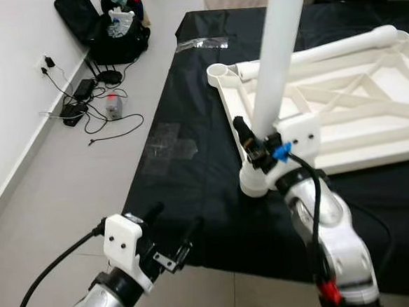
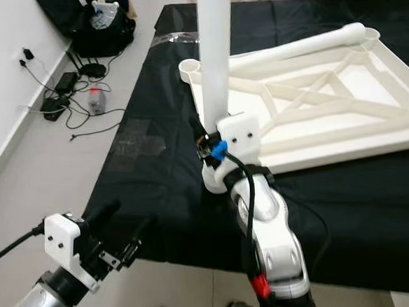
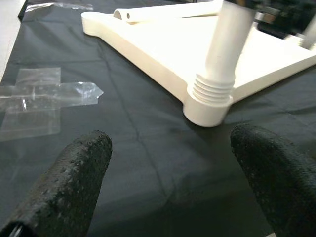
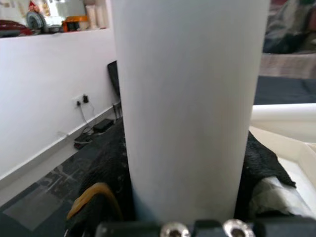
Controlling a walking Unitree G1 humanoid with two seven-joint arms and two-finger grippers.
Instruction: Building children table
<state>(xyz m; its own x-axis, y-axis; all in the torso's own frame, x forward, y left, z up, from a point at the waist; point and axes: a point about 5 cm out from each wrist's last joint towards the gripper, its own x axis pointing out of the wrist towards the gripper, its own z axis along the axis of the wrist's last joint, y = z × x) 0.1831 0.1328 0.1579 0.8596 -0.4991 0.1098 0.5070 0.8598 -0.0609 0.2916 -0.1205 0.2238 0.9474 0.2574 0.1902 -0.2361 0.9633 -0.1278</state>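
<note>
The surface [image 1: 192, 175] is draped in a black cloth [image 2: 158, 192]; its near edge crosses the lower part of the head views and its far edge is in view near the top of the frame. The white table top [image 1: 371, 124] lies upside down on the cloth, ribs facing up. Its right side runs out of frame in the left eye view.

A white leg [image 1: 275, 57] stands upright in the near corner socket [image 3: 207, 106] of the table top. Its upper end is cut off at the top of the frame. In the left wrist view a threaded collar shows where the leg meets the socket. A second leg [image 2: 302, 46] lies flat along the far side of the table top.

The right tool [image 1: 256, 141] is clamped on the upright leg just above the socket; the leg blocks most of the right wrist view, and the fingers [image 4: 106, 168] show as dark shapes on either side.

The left tool [image 2: 125, 226] hovers at the near edge of the surface, fingers [image 3: 74, 182] spread apart and holding nothing, well apart from the socket.

Clear tape [image 3: 47, 96] is stuck to the cloth left of the table top. Bare cloth lies between the left tool and the socket.

On the floor [image 1: 59, 178] by the wall [image 1: 10, 83] lie cables [image 1: 92, 108] and a black bag [image 1: 108, 30]; the contents are hard to make out.
</note>
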